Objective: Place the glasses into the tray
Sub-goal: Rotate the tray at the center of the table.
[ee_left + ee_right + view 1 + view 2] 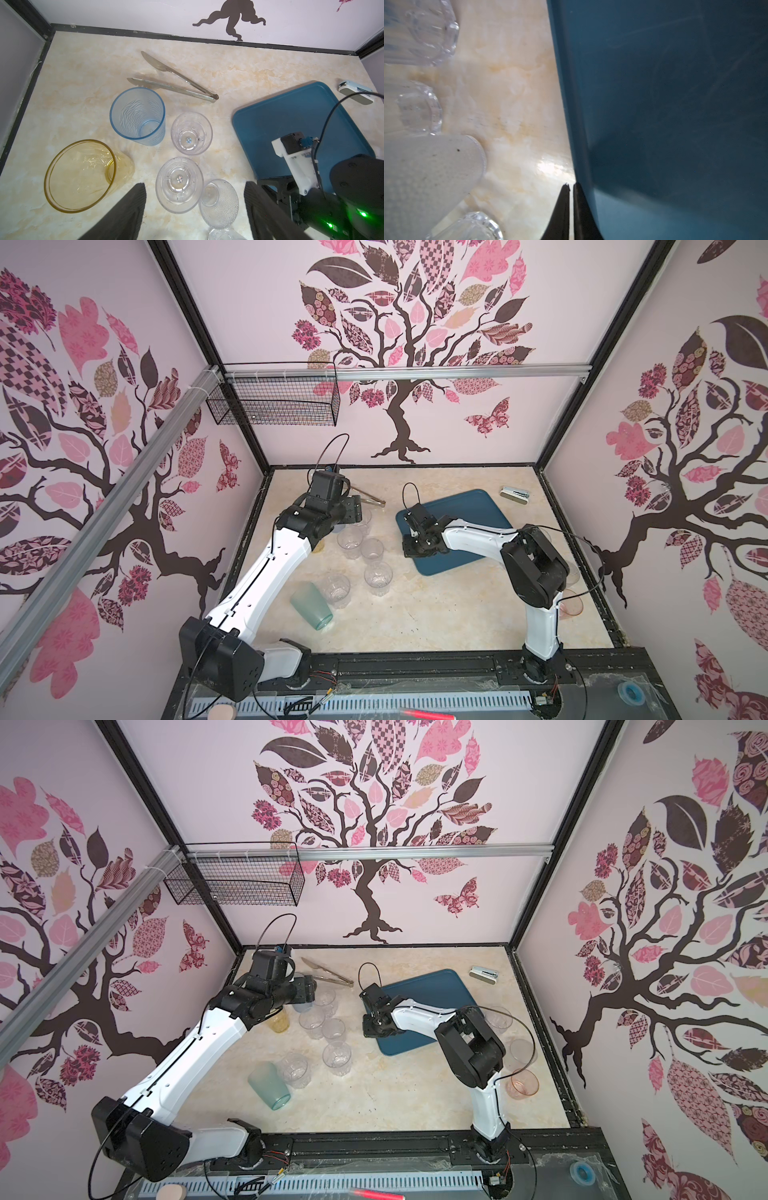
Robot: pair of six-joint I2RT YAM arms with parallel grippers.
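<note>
Right fingers show clenched beside the tray rim only in the right wrist view; left fingers spread.

No legible text, label, brand, number or sign in any view. Stapler on tabletop carries small bluish marking, too small to read.

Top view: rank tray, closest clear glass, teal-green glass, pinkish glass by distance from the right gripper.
1. tray: right gripper at its left rim.
2. clear glass: just left.
3. teal-green glass: front left.
4. pinkish glass: front right corner.
</note>
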